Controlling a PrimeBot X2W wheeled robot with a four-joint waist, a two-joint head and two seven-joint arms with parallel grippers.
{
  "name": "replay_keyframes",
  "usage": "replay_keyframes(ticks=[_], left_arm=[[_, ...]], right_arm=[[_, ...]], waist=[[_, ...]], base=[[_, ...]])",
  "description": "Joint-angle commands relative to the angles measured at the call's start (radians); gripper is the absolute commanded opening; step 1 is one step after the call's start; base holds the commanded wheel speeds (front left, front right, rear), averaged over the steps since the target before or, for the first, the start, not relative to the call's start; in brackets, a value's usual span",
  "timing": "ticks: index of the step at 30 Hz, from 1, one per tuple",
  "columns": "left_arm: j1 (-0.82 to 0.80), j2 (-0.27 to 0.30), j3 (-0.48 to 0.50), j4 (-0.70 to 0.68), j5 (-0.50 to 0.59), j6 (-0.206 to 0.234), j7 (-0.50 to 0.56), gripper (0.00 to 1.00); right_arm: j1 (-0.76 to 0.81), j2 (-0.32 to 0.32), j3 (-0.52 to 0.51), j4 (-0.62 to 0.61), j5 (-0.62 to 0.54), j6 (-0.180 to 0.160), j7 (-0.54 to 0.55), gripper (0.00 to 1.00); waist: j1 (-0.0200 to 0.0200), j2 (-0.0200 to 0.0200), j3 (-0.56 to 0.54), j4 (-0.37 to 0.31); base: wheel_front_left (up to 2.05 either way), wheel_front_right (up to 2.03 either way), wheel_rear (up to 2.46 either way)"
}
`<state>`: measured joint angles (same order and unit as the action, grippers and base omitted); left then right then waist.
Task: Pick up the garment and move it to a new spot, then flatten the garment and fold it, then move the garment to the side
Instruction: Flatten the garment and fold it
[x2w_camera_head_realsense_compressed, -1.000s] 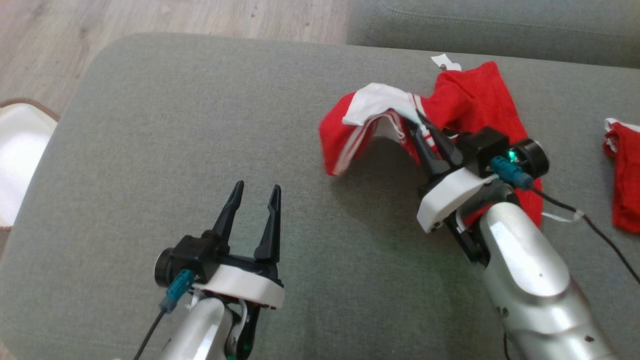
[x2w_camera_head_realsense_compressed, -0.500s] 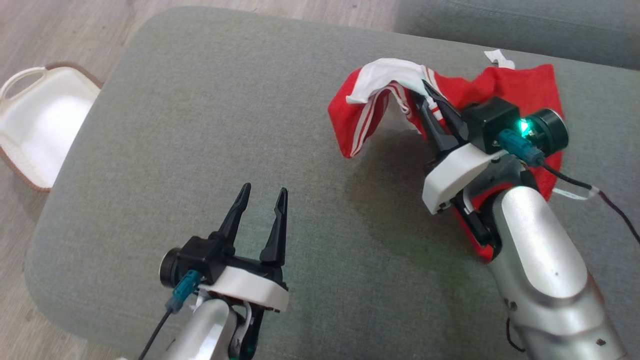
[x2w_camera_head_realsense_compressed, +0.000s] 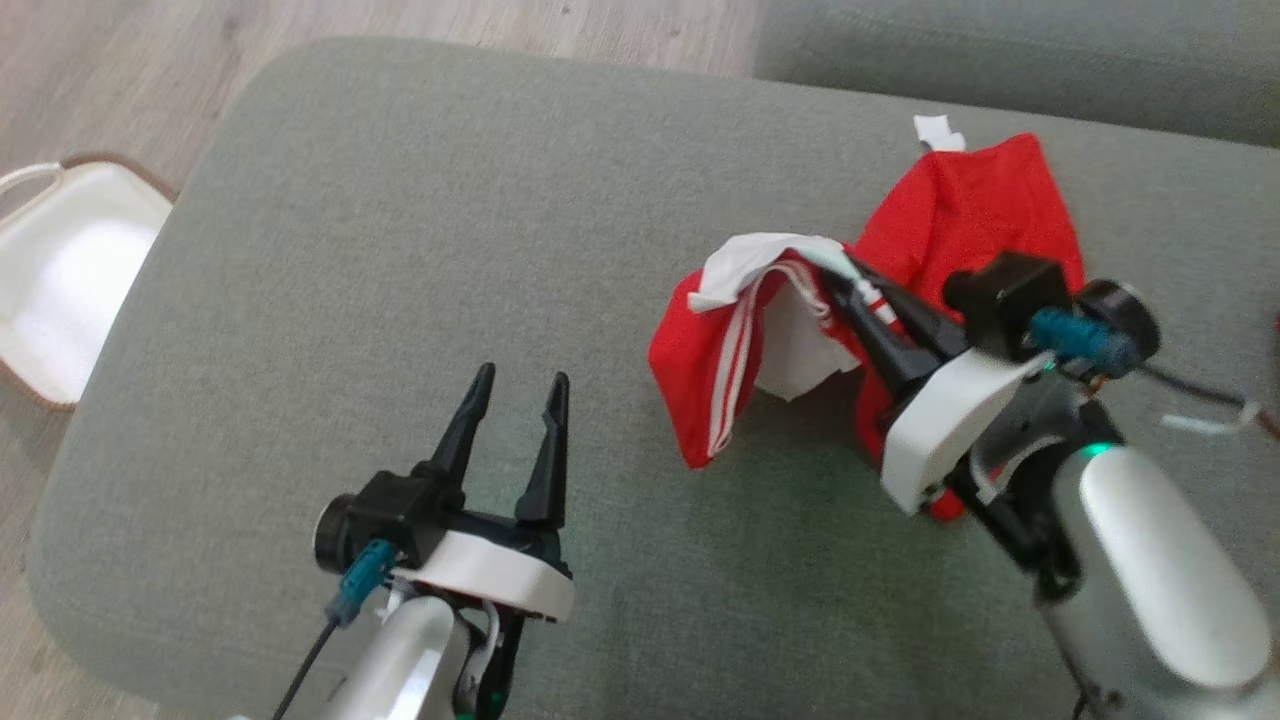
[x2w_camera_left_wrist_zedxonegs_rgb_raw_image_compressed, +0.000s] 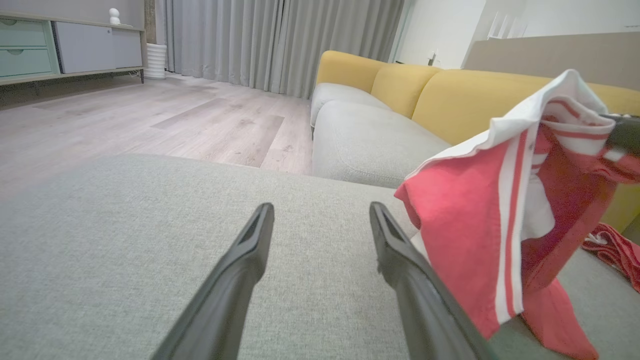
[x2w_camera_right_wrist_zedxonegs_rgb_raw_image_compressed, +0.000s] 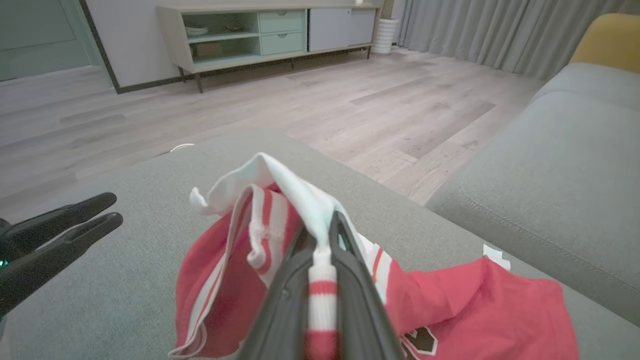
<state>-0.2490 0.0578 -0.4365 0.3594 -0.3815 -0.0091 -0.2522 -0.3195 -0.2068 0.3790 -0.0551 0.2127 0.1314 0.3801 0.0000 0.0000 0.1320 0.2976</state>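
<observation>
Red-and-white striped fabric garment (x2w_camera_head_realsense_compressed: 960, 210) nipped thinly in closed right claw (x2w_camera_head_realsense_compressed: 852, 285), three o'clock; may slip. Left claw (x2w_camera_head_realsense_compressed: 522, 378), seven o'clock: gaping, empty.

Two grippers: the left gripper (x2w_camera_head_realsense_compressed: 521, 376) and the right gripper (x2w_camera_head_realsense_compressed: 852, 283). Each has two dark fingers (x2w_camera_head_realsense_compressed: 462, 420), four in all. Two blue plugs, one blue plug (x2w_camera_head_realsense_compressed: 360, 585) on the left wrist and one (x2w_camera_head_realsense_compressed: 1075, 335) on the right.

One red garment (x2w_camera_head_realsense_compressed: 965, 210), with one white tag (x2w_camera_head_realsense_compressed: 935, 130) and two white stripes (x2w_camera_left_wrist_zedxonegs_rgb_raw_image_compressed: 505, 235) down one edge. One more patch of red cloth (x2w_camera_left_wrist_zedxonegs_rgb_raw_image_compressed: 615, 245) shows at the side of the left wrist view; I cannot tell whether it is a second garment.

One grey footstool (x2w_camera_head_realsense_compressed: 450, 200), one sofa (x2w_camera_left_wrist_zedxonegs_rgb_raw_image_compressed: 360, 135), one white basket (x2w_camera_head_realsense_compressed: 60, 290).

One sideboard (x2w_camera_right_wrist_zedxonegs_rgb_raw_image_compressed: 330, 30) with two green drawers (x2w_camera_right_wrist_zedxonegs_rgb_raw_image_compressed: 282, 21), one white ribbed cylinder (x2w_camera_right_wrist_zedxonegs_rgb_raw_image_compressed: 385, 35) and one small white figure (x2w_camera_left_wrist_zedxonegs_rgb_raw_image_compressed: 114, 15).
</observation>
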Motion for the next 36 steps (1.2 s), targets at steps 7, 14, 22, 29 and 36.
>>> replay_keyframes(ticks=[7, 14, 22, 29, 36], left_arm=[[-0.083, -0.003, -0.034, -0.023, -0.012, -0.019, -0.010, 1.00], [-0.134, -0.007, -0.107, -0.024, -0.064, -0.013, -0.010, 1.00], [-0.143, -0.007, -0.146, -0.034, -0.101, 0.023, -0.010, 1.00], [-0.145, -0.007, -0.116, -0.032, -0.083, 0.033, -0.010, 1.00], [-0.120, 0.006, -0.042, -0.040, -0.046, 0.033, -0.010, 1.00]], right_arm=[[-0.236, -0.121, 0.081, 0.178, 0.130, -0.001, 0.120, 0.00], [-0.496, -0.213, 0.209, 0.548, 0.145, -0.001, 0.026, 0.00], [-0.670, -0.180, 0.273, 0.873, 0.053, -0.001, -0.224, 1.00], [-0.690, -0.111, 0.244, 0.996, 0.054, -0.001, -0.382, 1.00], [-0.640, -0.049, 0.190, 1.028, 0.062, -0.001, -0.551, 1.00]], waist=[[0.0000, 0.0000, 0.100, 0.108], [0.0000, 0.0000, 0.165, 0.225], [0.0000, 0.0000, 0.173, 0.245], [0.0000, 0.0000, 0.137, 0.178], [0.0000, 0.0000, 0.062, 0.048]], base=[[0.00, 0.00, 0.00], [0.00, 0.00, 0.00], [0.00, 0.00, 0.00], [0.00, 0.00, 0.00], [0.00, 0.00, 0.00]])
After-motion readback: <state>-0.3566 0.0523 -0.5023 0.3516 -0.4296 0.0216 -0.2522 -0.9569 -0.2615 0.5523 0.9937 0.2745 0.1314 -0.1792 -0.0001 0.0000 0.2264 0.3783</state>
